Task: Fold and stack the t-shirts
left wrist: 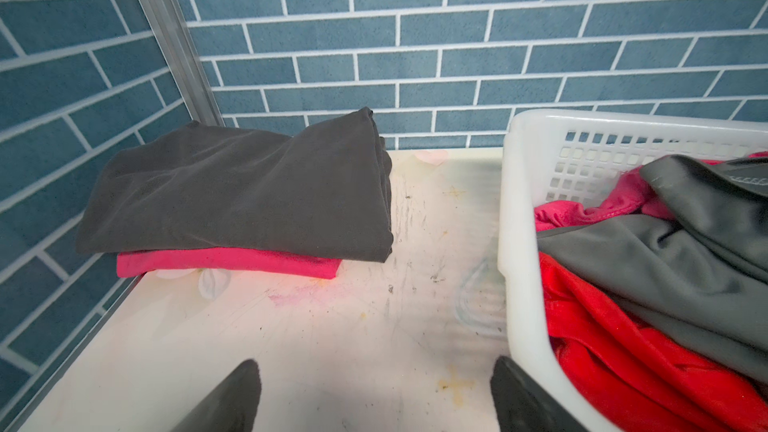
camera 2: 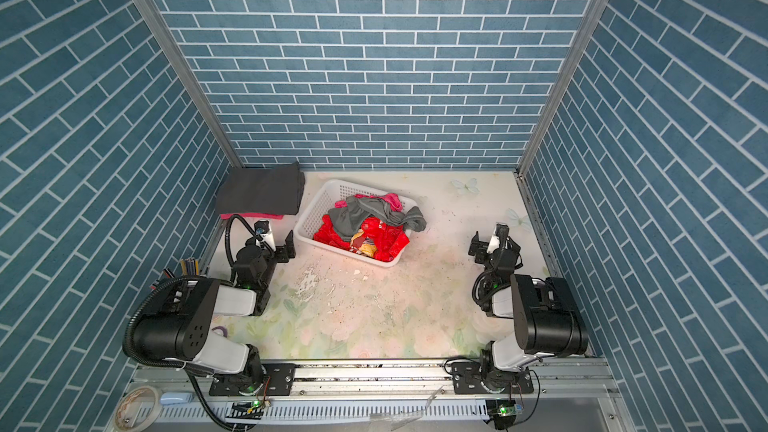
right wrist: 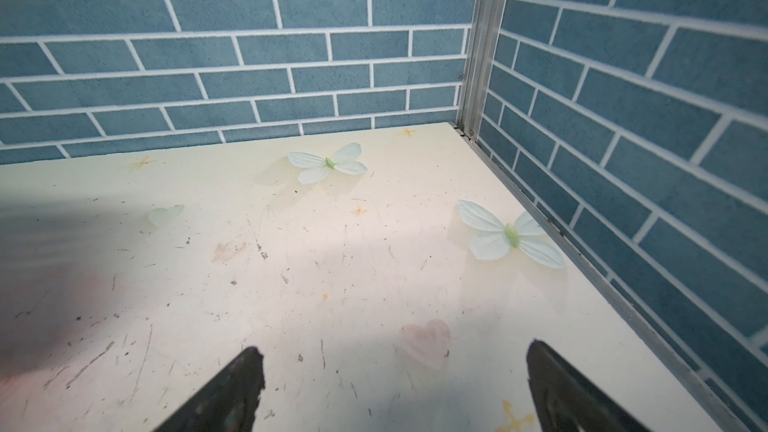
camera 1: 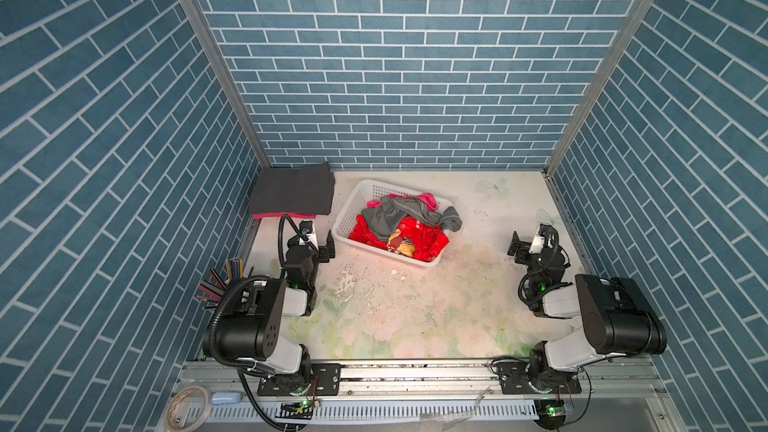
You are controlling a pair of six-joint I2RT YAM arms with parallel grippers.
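Evidently two shirts are done: a folded charcoal shirt (camera 1: 293, 189) lies on a folded pink shirt (left wrist: 228, 263) in the far left corner of the table (camera 1: 415, 305). The rest wait in the basket (camera 1: 348, 218) at the far middle, just right of the stack. A crumpled grey shirt (camera 1: 390, 218) lies on top and hangs over the right rim, a red shirt (camera 1: 419, 236) lies beneath it, and a second pink shirt (camera 1: 428, 199) shows at the far side.

The left gripper (left wrist: 374, 398) hovers beside the basket's left wall, jaws spread wide with nothing between them. The right gripper (right wrist: 395, 388) hangs well apart on the right over bare table, equally wide and empty.

So the step in hand looks like fetching the next shirt. That probably calls for reaching into the basket, pinching the uppermost grey shirt and lifting it clear without dragging the red one or the basket along. It would then be spread flat on the open near middle for folding.
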